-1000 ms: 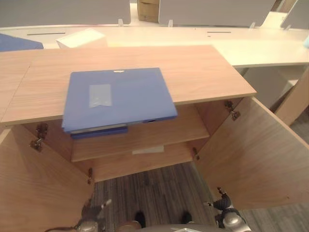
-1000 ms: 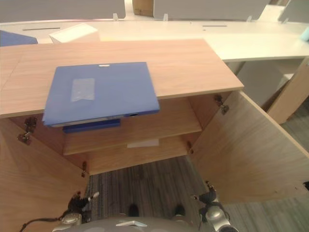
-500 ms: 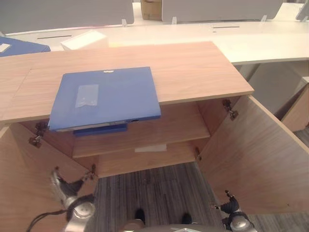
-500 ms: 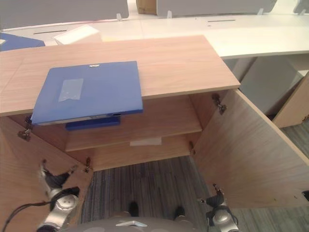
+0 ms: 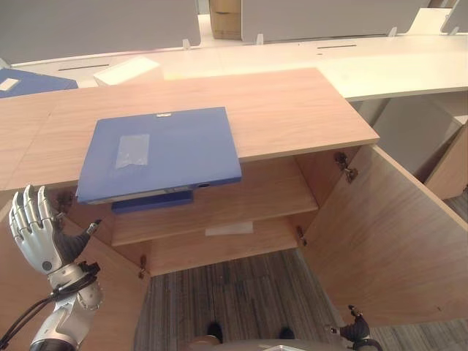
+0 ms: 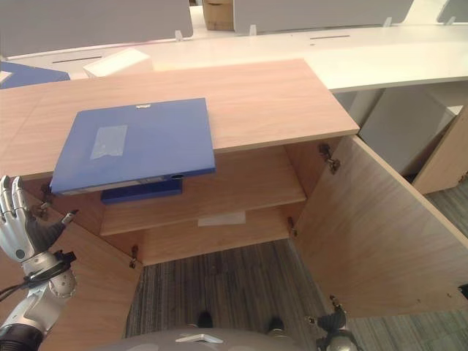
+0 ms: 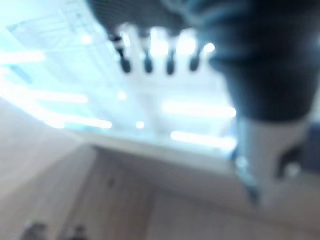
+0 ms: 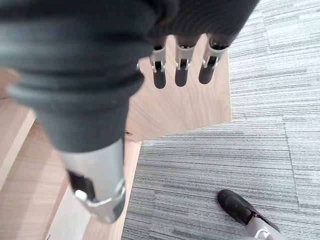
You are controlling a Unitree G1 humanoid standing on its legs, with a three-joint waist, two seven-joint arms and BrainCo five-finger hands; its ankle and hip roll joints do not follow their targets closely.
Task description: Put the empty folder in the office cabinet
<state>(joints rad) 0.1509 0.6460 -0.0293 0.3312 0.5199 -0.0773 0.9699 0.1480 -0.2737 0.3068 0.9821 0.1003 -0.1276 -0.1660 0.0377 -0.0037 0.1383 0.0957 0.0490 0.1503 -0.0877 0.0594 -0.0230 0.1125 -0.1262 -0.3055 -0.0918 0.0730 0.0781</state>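
1. Left eye view: the cabinet (image 5: 219,110) stands with both doors swung wide. On its upper shelf (image 5: 241,205) a second blue folder (image 5: 153,200) lies flat at the left end; a white sheet lies on the shelf below. The folder (image 5: 161,153) lies flat on the cabinet top, its near edge jutting past the front. My left hand (image 5: 36,234) is raised beside the left door (image 5: 29,292), fingers straight and spread, holding nothing, below and left of the folder and apart from it.
2. Right eye view: the right door (image 6: 380,227) angles out over the grey carpet (image 6: 219,292). Behind the cabinet runs a white desk (image 6: 380,58) with a white box (image 6: 117,62) and another blue folder (image 6: 29,74) at its left.
3. Left wrist view: blurred; my fingers (image 7: 147,62) point up, straight, with nothing in them.
4. Right wrist view: my right hand (image 8: 182,62) hangs by the right door above the carpet, fingers relaxed and empty.
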